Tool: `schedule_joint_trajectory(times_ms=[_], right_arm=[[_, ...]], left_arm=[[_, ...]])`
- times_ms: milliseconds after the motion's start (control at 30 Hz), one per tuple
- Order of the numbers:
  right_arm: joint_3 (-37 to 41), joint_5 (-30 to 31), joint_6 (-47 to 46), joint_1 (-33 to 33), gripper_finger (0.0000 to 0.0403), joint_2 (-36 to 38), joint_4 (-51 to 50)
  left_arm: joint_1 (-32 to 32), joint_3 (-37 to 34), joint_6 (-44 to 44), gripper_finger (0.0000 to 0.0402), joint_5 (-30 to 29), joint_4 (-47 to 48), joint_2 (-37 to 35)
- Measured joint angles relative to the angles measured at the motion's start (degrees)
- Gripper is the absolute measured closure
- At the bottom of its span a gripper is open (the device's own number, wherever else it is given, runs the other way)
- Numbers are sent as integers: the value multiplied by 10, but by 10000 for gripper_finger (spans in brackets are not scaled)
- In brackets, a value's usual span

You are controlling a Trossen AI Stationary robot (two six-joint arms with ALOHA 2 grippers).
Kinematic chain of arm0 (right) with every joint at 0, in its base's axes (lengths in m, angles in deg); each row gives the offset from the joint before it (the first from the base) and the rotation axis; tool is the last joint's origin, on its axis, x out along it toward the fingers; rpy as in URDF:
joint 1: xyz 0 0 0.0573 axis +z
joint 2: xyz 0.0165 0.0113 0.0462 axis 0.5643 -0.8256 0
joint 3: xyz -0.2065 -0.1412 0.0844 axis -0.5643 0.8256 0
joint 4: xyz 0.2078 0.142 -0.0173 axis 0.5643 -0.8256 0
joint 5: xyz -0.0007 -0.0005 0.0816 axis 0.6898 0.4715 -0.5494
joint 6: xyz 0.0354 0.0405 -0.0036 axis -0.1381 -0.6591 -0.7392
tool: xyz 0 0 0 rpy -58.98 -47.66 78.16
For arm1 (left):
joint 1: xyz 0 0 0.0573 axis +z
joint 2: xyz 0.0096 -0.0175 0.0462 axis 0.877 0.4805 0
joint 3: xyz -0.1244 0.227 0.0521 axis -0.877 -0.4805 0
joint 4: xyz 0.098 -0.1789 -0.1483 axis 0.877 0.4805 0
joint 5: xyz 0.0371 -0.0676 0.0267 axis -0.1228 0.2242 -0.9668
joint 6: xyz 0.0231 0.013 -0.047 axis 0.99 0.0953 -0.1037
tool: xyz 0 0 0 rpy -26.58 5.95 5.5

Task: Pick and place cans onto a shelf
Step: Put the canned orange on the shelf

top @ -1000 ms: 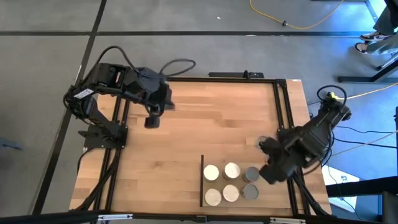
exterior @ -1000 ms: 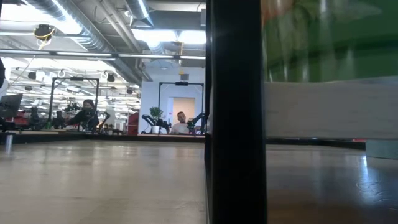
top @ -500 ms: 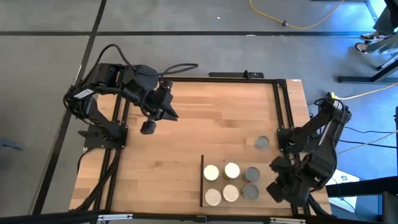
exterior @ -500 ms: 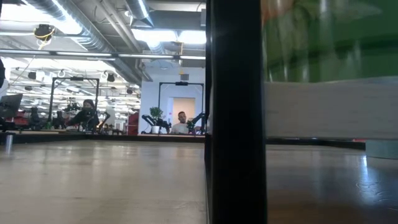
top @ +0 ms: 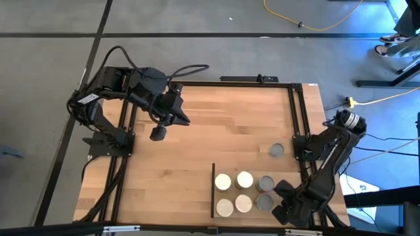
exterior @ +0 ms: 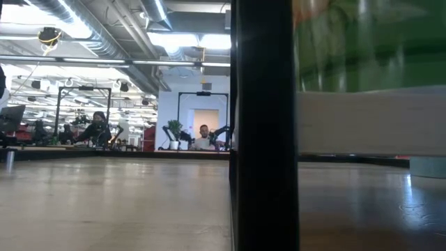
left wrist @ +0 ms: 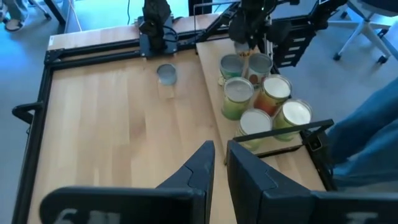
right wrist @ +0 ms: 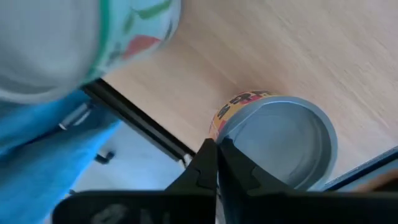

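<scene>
From above, the left tool (top: 157,133) hangs over the far-left part of the worktop (top: 197,137), well apart from everything on it; whether its fingers are apart is hard to read here. The right tool (top: 281,213) is at the near right corner, just beside the cluster of cans (top: 243,192). Six cans stand in a tight block of three columns on the shelf (top: 226,211), whose black strip (top: 213,190) runs along its left edge. Four have pale tops and the two on the right are grey. A seventh, the lone can (top: 276,151), stands apart on bare wood near the right rail (top: 298,131).

The low view is mostly blocked by a dark upright (exterior: 265,125) and a blurred green-and-white surface (exterior: 369,90) very close to the lens; what that surface is cannot be told. People sit at desks far back in the room.

In the left wrist view, the left tool (left wrist: 220,155) shows its two fingers close together with a thin gap, holding nothing. Beyond it the cans (left wrist: 261,93) cluster on the shelf, and the lone can (left wrist: 166,74) sits by itself on the worktop.

In the right wrist view, the right tool (right wrist: 216,163) has its fingers pressed together and empty, just over a grey-topped can (right wrist: 283,146) with orange-red sides. A second can (right wrist: 87,37) with a pale top looms blurred beside it.
</scene>
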Motion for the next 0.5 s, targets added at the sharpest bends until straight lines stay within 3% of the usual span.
schedule_joint_trajectory(times_ms=[233,500], right_arm=[[6,-28,45,0,401,-20,13],[6,-28,47,0,358,-21,26]], left_arm=[[0,0,1,365,0,-2,0],[0,0,1,365,0,-2,0]])
